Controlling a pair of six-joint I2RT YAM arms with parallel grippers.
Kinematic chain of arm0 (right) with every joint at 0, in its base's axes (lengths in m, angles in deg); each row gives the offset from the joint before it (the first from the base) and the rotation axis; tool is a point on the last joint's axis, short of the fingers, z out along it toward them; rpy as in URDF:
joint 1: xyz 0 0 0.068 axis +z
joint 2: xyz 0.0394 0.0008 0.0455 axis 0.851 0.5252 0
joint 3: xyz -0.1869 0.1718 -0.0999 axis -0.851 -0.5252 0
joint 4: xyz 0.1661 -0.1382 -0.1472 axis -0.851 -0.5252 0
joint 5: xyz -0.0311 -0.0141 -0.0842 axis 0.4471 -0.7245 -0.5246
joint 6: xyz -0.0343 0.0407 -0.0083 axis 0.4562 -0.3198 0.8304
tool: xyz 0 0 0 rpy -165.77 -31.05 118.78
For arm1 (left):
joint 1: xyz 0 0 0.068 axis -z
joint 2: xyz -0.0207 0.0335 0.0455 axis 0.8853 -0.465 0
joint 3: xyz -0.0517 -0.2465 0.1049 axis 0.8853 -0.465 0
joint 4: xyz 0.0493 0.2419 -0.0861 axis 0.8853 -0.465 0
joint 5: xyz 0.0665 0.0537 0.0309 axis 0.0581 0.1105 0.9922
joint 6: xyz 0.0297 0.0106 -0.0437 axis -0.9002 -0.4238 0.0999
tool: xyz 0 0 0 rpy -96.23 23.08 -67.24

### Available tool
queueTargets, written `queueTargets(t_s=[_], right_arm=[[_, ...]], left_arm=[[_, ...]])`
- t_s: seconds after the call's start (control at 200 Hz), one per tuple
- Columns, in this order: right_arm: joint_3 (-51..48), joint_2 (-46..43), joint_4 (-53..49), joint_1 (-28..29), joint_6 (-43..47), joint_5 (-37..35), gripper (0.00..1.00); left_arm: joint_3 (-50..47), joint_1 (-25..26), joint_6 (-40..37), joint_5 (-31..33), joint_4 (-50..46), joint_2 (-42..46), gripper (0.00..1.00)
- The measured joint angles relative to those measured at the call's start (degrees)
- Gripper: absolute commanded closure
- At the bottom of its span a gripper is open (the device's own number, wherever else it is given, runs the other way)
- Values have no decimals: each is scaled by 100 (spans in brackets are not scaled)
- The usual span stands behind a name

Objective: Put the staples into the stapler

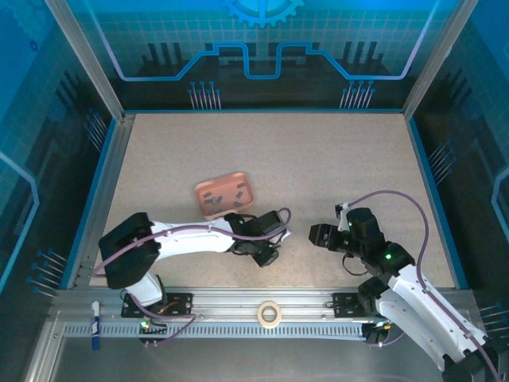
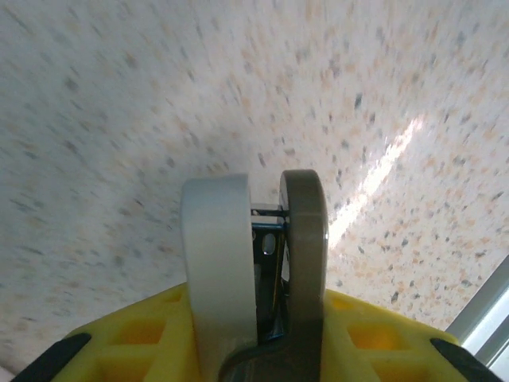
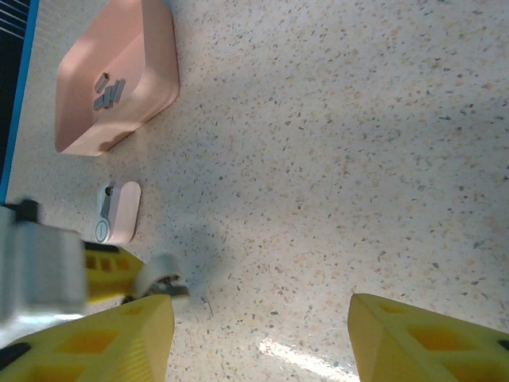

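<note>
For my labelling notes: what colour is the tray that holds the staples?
Pink, a pale salmon shade; the tray shows best in the right wrist view.

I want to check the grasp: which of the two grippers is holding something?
The left gripper: its fingers pinch a small stapler; the right gripper is wide open and empty.

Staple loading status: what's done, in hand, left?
Done: one pick, apparently. In hand: the left end effector is shut on a small stapler; the right end effector is open, empty. Left: another stapler lies on the table beside the pink tray, where more staples lie, and no strip is visibly inserted.
</note>
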Motion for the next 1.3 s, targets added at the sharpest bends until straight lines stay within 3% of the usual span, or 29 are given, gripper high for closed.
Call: queueTargets(t_s=[0.325, 0.625, 0.84, 1.301], right_arm=[[7, 496, 898, 72, 343, 330, 39], [-44, 463, 2188, 822, 901, 343, 39], [-625, 120, 3252, 1012, 1228, 470, 39], [-734, 39, 3840, 1298, 1421, 802, 35]], left_arm=[[-1360, -553, -579, 90, 2404, 1506, 72], [-2157, -614, -1611, -208, 4146, 2188, 73], [-2277, -614, -2393, -396, 4527, 2457, 74], [-2277, -612, -3289, -492, 4699, 2551, 74]])
